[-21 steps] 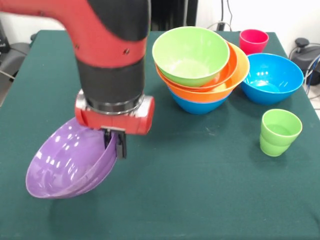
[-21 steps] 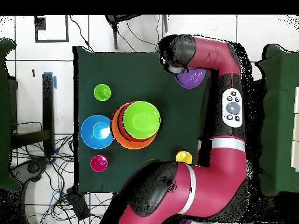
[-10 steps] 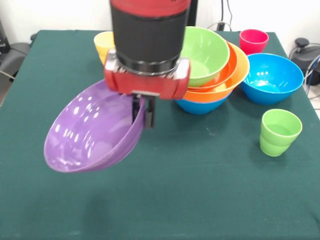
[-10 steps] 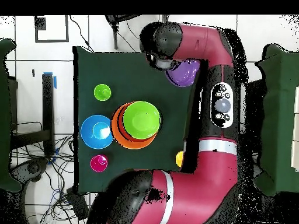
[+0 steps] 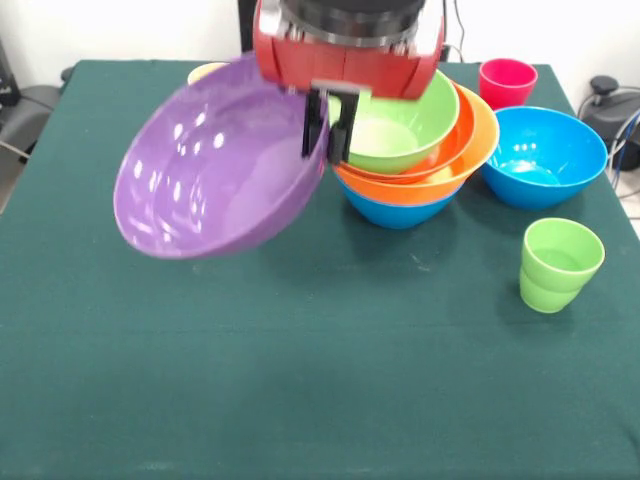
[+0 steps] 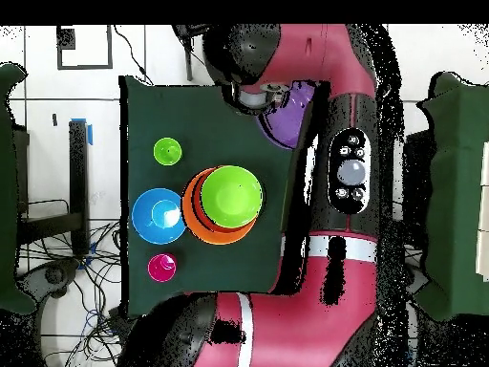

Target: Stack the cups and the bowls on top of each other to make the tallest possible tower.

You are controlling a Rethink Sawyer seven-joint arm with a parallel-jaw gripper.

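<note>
Item in hand: wide glossy purple plastic bowl [image 5: 215, 170], rim pinched by our gripper [image 5: 327, 125], tilted above the desk [image 5: 300, 380]; we should level and centre it over the lime green plastic bowl [image 5: 395, 115] topping the tower before releasing.

A dark green table [image 5: 300, 400] is seen before a white wall [image 5: 120, 30]. In the overhead view, a white tiled floor [image 6: 38, 86] is shown, strewn with black cables [image 6: 67, 277] beside the table. Green furniture [image 6: 11, 105] is glimpsed at both edges.
</note>
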